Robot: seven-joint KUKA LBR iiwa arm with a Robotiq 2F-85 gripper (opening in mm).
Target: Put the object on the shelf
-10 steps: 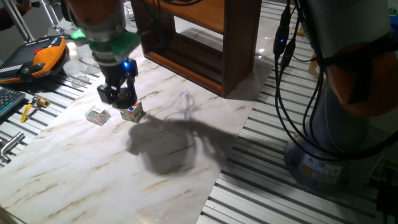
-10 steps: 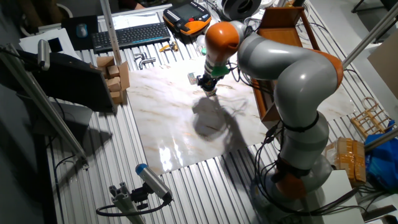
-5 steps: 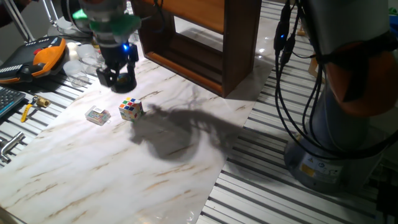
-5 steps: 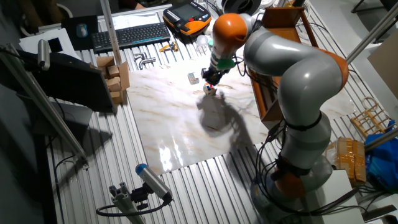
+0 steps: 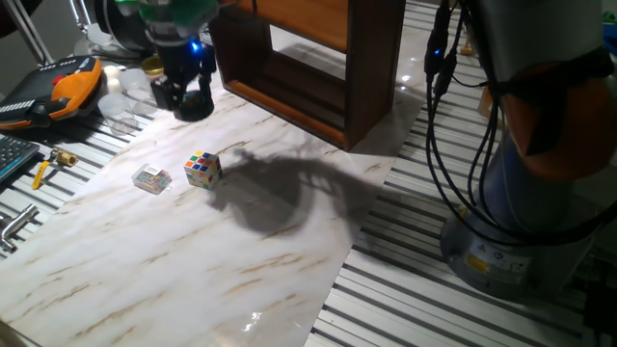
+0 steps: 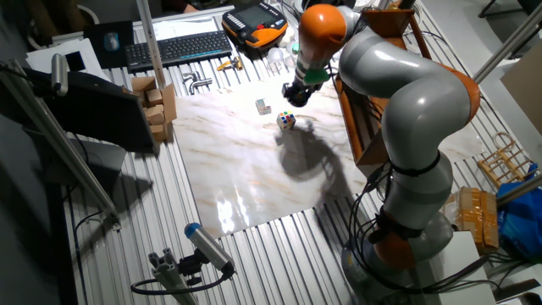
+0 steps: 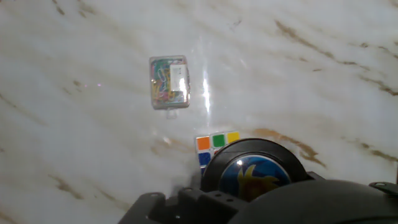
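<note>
The black disc (image 7: 255,171), flat and round with a blue and yellow emblem on its upper face, sits clamped in the hand (image 5: 185,96), which is closed on its rim; the hand view shows the emblem facing the camera and the fingers' dark housing wrapping the disc's lower edge. In one fixed view the disc appears as a dark puck (image 5: 196,104) at the fingertips, raised clear of the marble-patterned worktop (image 5: 193,260). Directly beneath the hand, partly hidden by the disc in the hand view, lies the Rubik's cube (image 7: 214,146); farther out from the hand on the worktop lies the small clear box (image 7: 168,82) with coloured contents. Both rest on the worktop, apart from the disc and from each other. The dark brown wooden shelf (image 5: 371,67) stands just beside the hand, its open front facing the worktop. The governing relation is lateral: the disc, held flat, lies level with the lower part of the shelf, so the transfer appears to call for a sideways travel into the opening, keeping the disc clear of the thick bottom board. The lift seems complete and placement not yet begun. In the other fixed view the hand (image 6: 294,91) hangs between the cube (image 6: 287,121) and the shelf (image 6: 373,93).
</note>
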